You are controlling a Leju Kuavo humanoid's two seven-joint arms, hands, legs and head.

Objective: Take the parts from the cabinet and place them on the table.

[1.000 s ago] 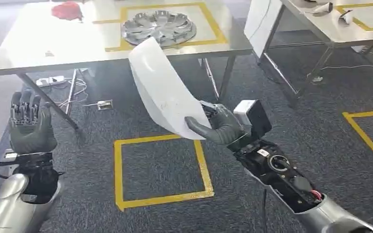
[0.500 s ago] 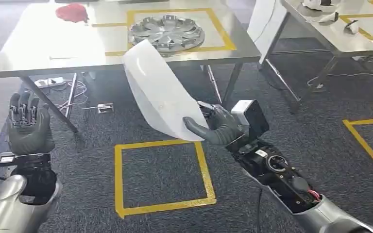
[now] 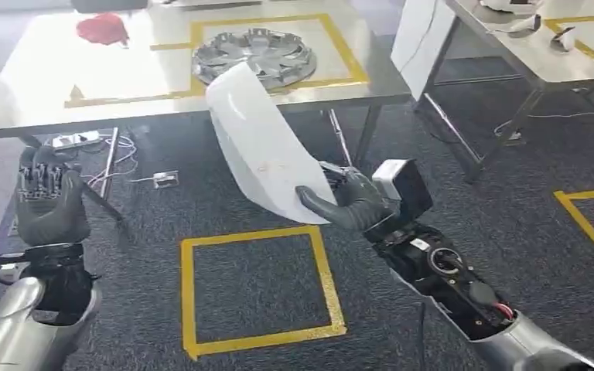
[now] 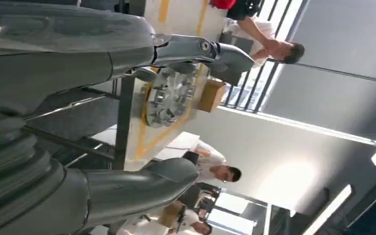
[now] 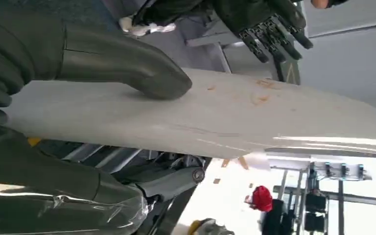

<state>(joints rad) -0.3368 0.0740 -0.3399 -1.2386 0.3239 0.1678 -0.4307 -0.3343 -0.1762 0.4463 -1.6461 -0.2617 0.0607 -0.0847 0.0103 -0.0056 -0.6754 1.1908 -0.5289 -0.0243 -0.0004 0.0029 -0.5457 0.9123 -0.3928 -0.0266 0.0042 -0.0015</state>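
- White curved panel is gripped at its lower corner by the right hand, thumb pressed on its face; it rises up and leftward toward the table.
- Left hand is raised, holding nothing, fingers upright and apart.
- Panel's upper edge overlaps the silver hubcap; smooth glossy plastic, faint orange smudges.

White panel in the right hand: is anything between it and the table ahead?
Nothing visible blocks the way. The right hand holds the white panel up over dark carpet, just short of the table. On the table, a silver hubcap fills the yellow-taped square, and a red object lies further left.
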